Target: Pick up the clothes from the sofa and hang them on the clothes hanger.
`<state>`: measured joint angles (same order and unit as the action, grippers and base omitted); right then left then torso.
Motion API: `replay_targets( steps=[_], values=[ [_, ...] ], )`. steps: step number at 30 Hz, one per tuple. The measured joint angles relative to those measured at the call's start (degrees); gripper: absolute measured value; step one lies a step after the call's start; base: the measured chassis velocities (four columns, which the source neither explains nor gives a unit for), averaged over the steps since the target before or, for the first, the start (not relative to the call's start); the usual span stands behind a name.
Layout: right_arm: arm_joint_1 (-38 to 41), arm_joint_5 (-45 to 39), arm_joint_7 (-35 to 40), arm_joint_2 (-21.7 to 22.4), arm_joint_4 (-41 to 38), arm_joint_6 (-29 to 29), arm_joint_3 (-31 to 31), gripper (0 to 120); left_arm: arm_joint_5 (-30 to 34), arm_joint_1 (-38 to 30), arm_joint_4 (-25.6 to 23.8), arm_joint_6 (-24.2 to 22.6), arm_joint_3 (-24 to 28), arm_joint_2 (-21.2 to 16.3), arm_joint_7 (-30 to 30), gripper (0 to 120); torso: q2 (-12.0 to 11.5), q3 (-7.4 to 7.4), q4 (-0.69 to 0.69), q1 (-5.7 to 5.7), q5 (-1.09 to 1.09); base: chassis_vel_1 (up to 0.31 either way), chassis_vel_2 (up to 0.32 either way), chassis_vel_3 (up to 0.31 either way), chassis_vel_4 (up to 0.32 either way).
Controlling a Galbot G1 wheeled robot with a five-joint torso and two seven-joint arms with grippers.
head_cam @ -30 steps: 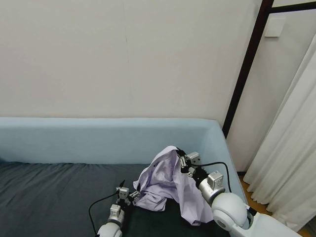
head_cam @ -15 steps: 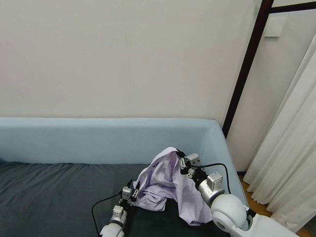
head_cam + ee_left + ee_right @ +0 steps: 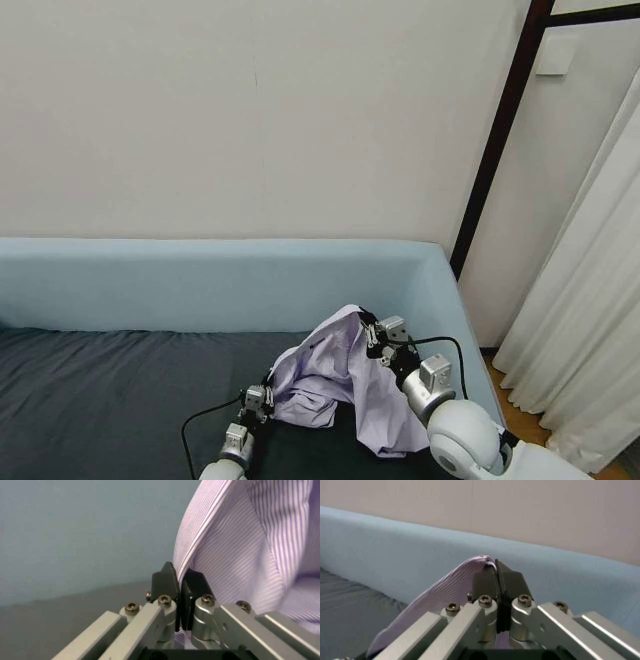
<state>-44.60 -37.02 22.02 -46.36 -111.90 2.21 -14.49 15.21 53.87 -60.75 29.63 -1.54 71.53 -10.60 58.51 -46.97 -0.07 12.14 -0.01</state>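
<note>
Lower centre of frame, the striped shirt (image 3: 335, 378) hangs over the sofa (image 3: 180, 282): right hand (image 3: 369, 336) pinches its peak, left hand (image 3: 262, 392) clamps a hem; grips look thin, fabric may slip out

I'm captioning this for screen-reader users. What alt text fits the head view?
Two robot arms hold up a lilac shirt over a pale blue sofa with a dark seat: the right tool pinches its peak, the left tool a lower edge. A white wall stands behind, a curtain at right.
</note>
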Motion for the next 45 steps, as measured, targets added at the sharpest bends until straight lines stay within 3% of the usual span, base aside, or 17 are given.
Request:
replay_targets(
  steps=[3,4,5,8,9,11,14,16,19,20,25,31,34,37,40,41,45],
  values=[
    [0.2,-0.3,0.5,0.7,-0.9,0.5,0.6,0,0.0,3.0,-8.2,-2.0,-0.7,-2.3,-4.0,0,0.0,0.00,0.01,0.00,-0.01,0.000,0.000,0.000,0.000],
    [0.9,-1.1,0.9,1.3,-1.7,1.1,0.8,0,1.1,4.4,-13.8,-3.8,-0.9,-4.3,-5.4,0,0.0,0.00,0.01,-0.01,0.00,0.000,0.000,0.000,0.000],
    [0.9,-1.1,0.9,1.3,-1.7,1.1,0.8,0,1.1,4.4,-13.8,-3.8,-0.9,-4.3,-5.4,0,0.0,0.00,0.01,-0.01,0.00,0.000,0.000,0.000,0.000],
    [4.4,-3.9,2.0,2.6,-3.7,3.7,0.9,0,4.8,5.1,-26.4,-9.1,-0.9,-10.7,-7.4,0,0.0,0.01,0.01,-0.02,-0.01,0.000,0.000,0.000,0.000],
    [4.4,-3.9,2.0,2.6,-3.7,3.7,0.9,0,4.8,5.1,-26.4,-9.1,-0.9,-10.7,-7.4,0,0.0,0.01,0.01,-0.02,-0.01,0.000,0.000,0.000,0.000],
    [8.4,-7.3,3.3,2.9,-4.7,6.2,0.1,0,10.5,1.9,-34.9,-15.1,0.1,-17.3,-9.1,0,0.0,0.01,0.02,-0.02,0.00,0.000,0.000,0.000,0.000],
    [14.5,-11.4,4.9,2.7,-3.3,8.5,-1.9,0,19.5,-6.9,-40.9,-21.8,3.6,-24.6,-10.7,0,0.0,0.00,0.02,-0.01,-0.02,0.000,0.000,0.000,0.000],
    [16.8,-12.4,5.2,2.3,-2.3,9.0,-2.5,0,22.0,-10.2,-41.5,-23.3,5.0,-26.1,-11.0,0,0.0,0.00,0.00,-0.01,0.01,0.000,0.000,0.000,0.000],
    [25.4,-15.5,5.8,1.2,1.8,9.7,-4.9,0,28.9,-24.1,-39.6,-27.5,12.3,-29.0,-11.4,0,0.0,0.00,0.01,-0.01,0.01,0.000,0.000,0.000,0.000],
    [25.4,-15.5,5.8,1.2,1.8,9.7,-4.9,0,28.9,-24.1,-39.6,-27.5,12.3,-29.0,-11.4,0,0.0,0.00,0.01,-0.01,0.01,0.000,0.000,0.000,0.000],
    [37.3,-19.9,6.8,-2.2,8.6,10.4,-6.1,0,32.3,-45.7,-30.3,-32.5,24.3,-26.3,-13.4,0,0.0,-0.02,-0.01,0.02,0.02,0.000,0.000,0.000,0.000],
    [46.8,-22.5,6.9,-3.2,11.5,10.4,-9.4,0,33.1,-56.0,-26.0,-36.1,27.5,-24.5,-15.9,0,0.0,-0.01,-0.02,0.02,0.00,0.000,0.000,0.000,0.000],
    [53.1,-23.3,7.3,-4.9,14.3,10.5,-12.6,0,34.1,-61.4,-25.1,-40.7,29.5,-25.6,-18.7,0,0.0,0.00,0.02,0.01,0.01,0.000,0.000,0.000,0.000],
    [54.9,-23.9,7.4,-5.0,14.6,10.8,-14.7,0,34.3,-61.6,-26.7,-42.8,29.6,-27.1,-20.4,0,0.0,0.00,0.06,0.01,-0.03,0.000,0.000,0.000,0.000],
    [54.7,-25.0,7.1,-2.2,9.6,11.4,-17.0,0,35.7,-57.1,-34.9,-45.9,26.3,-31.8,-23.9,0,0.0,-0.01,0.02,0.03,-0.03,0.000,0.000,0.000,0.000],
    [54.7,-25.0,7.1,-2.2,9.6,11.4,-17.0,0,35.7,-57.1,-34.9,-45.9,26.3,-31.8,-23.9,0,0.0,-0.01,0.02,0.03,-0.03,0.000,0.000,0.000,0.000],
    [50.8,-23.1,3.8,4.7,-2.9,11.8,-17.0,0,37.3,-46.1,-49.6,-48.7,14.3,-41.3,-27.5,0,0.0,0.02,-0.01,-0.02,0.03,0.000,0.000,0.000,0.000]
  ],
)
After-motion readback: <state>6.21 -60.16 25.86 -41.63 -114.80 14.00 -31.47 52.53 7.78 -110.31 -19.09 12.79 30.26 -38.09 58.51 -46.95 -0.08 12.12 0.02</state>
